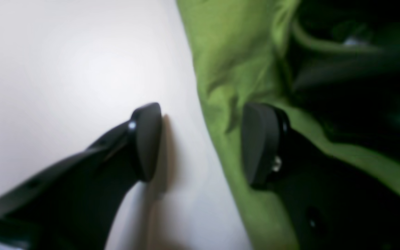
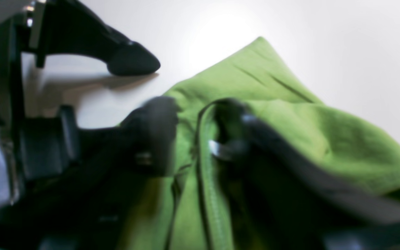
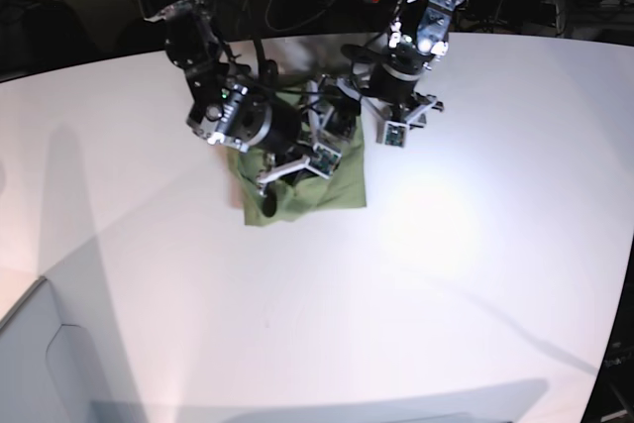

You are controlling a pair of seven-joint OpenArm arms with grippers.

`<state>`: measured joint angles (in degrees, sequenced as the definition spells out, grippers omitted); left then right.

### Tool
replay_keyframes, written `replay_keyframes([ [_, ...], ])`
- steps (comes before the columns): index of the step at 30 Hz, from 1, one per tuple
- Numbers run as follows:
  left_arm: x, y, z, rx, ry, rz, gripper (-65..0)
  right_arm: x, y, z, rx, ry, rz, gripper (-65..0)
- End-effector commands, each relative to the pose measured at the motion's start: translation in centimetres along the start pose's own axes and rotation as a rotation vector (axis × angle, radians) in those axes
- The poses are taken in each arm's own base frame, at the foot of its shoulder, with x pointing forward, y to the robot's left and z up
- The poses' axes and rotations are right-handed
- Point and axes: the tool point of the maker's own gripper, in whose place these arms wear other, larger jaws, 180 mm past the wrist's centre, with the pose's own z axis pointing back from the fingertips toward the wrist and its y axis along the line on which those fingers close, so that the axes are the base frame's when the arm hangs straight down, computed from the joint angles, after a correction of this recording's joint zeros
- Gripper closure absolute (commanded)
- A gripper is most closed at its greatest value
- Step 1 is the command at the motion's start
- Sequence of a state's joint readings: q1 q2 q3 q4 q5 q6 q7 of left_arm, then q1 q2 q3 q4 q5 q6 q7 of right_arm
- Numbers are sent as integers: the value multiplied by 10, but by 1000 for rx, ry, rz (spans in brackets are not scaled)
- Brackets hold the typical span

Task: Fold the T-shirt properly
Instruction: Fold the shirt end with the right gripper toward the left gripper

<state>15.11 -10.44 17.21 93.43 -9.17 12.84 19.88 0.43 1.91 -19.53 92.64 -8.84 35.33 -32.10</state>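
Toward the far side of the white table, a little left of centre in the base view, lies the T-shirt, a plain green bundle gathered into a rough, creased rectangle with both arms bent low over its far part. At its far right edge the left gripper stands open: in its wrist view one black pad rests over bare table and the other pad sits on the cloth, with the shirt's edge running between them and nothing pinched. Over the left part of the shirt the right gripper is raised above the table; its wrist view is blurred, showing dark fingers on either side of a raised green fold with a stitched hem, but whether they clamp it cannot be told. Beyond the table's far edge the background is dark, with cables and equipment.
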Motion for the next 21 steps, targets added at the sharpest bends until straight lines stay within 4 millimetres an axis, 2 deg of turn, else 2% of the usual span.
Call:
replay_keyframes([
  [1, 3, 0, 2, 1, -7, 7, -355, 21, -4, 6, -8, -69, 22, -400],
  [2, 3, 0, 2, 2, -7, 8, -355, 26, -7, 10, -22, -88, 28, -446],
  [4, 5, -2, 5, -2, -15, 10, -355, 34, -15, 24, -65, -134, 29, -485],
  [8, 17, -7, 18, -17, -54, 16, -355, 41, -42, 60, -192, -187, 16, -488],
  [12, 30, -12, 29, -31, -93, 17, -355, 28, -55, 86, -284, -180, -21, -488],
  [14, 34, -9, 32, -24, -106, 22, -355, 18, -53, 94, -300, -166, -43, -488],
  [21, 48, 16, 53, 44, -155, 49, -355, -8, -25, 92, -252, -110, -94, -486],
])
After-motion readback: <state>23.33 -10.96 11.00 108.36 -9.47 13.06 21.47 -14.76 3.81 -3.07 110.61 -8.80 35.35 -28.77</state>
